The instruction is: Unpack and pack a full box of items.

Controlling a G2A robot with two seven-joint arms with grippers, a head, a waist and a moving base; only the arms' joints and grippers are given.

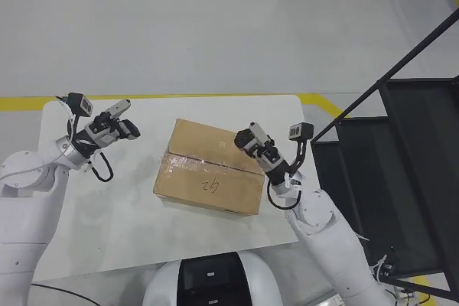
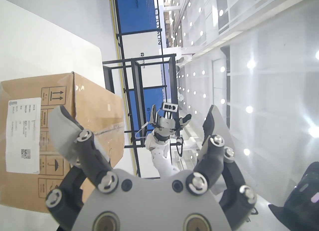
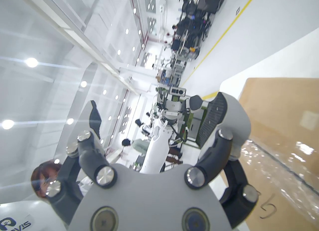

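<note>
on a table (image 1: 122, 199), taped cardboard box (image 1: 210, 172), left hand (image 1: 130, 121) nearby, right hand (image 1: 247, 136) over its edge, both spread apart

The box (image 1: 214, 141) was brown cardboard, banded with clear tape (image 1: 214, 164), with a black scribble (image 1: 210, 184) on top and a white, black-printed label (image 2: 23, 132) on its side. The surface (image 1: 130, 206) was white. A yellow line (image 1: 15, 100) crossed the grey floor (image 1: 214, 38) at the frame's upper left. The rack (image 1: 428, 96) at right was black. The left claw (image 2: 134, 112) had pale grey fingers (image 2: 62, 127) on black links; the right claw (image 3: 157, 103) had black ribbed pads (image 3: 211, 114).
</note>
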